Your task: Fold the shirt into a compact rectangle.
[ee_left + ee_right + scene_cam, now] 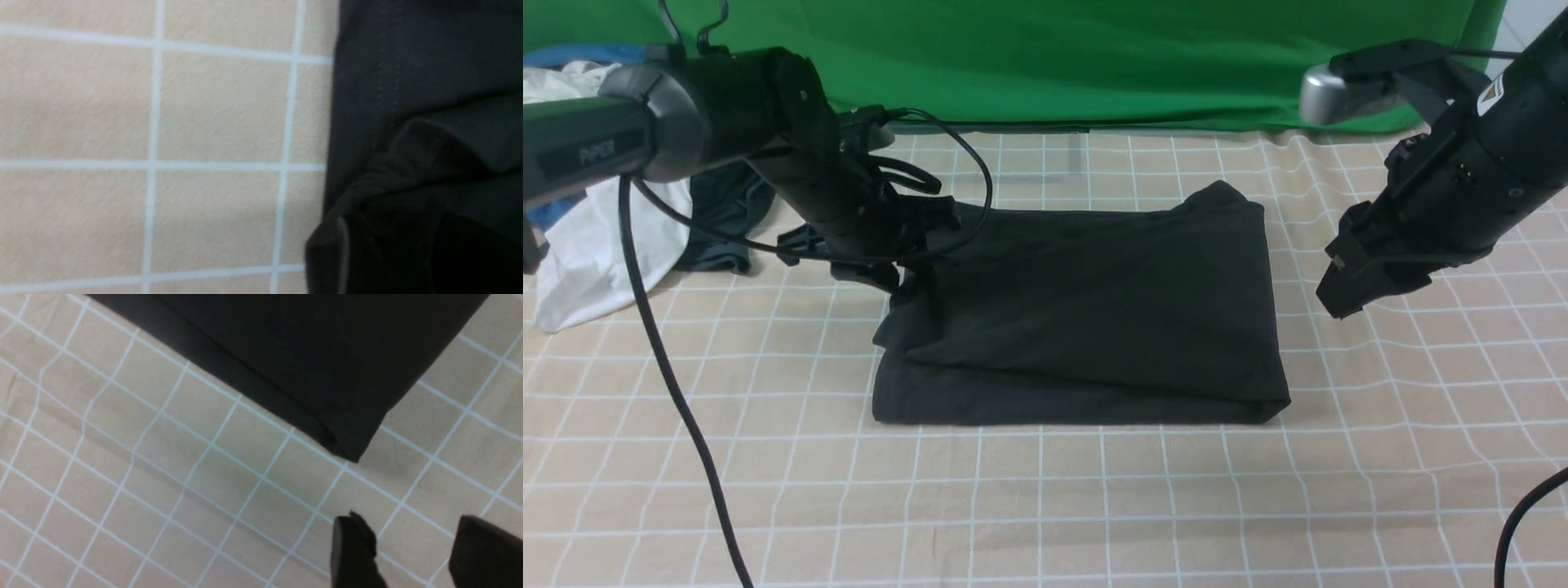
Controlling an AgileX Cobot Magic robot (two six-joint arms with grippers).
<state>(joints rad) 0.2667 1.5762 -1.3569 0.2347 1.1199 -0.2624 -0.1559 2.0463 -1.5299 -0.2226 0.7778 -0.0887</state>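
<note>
shirt point(1086, 310): plain black, folded into a roughly rectangular stack, flat on the checked cloth, mid-scene. Right and near edges straight, near-right corner crisp. Top layer sits slightly askew, lower layer sticks out along near-left edge. Left end rumpled, fabric bunched and lifted at far-left corner. No logo or label visible.

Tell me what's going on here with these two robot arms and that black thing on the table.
The robot is folding a black shirt, which already lies as a fairly compact rectangle on the checked tablecloth. The left gripper is down at the shirt's left edge, where the layers are still a bit rumpled; whether it grips the fabric can't be made out. The right gripper hangs open beside the shirt's right edge, holding nothing. Other clothes sit piled at the far left.
</note>
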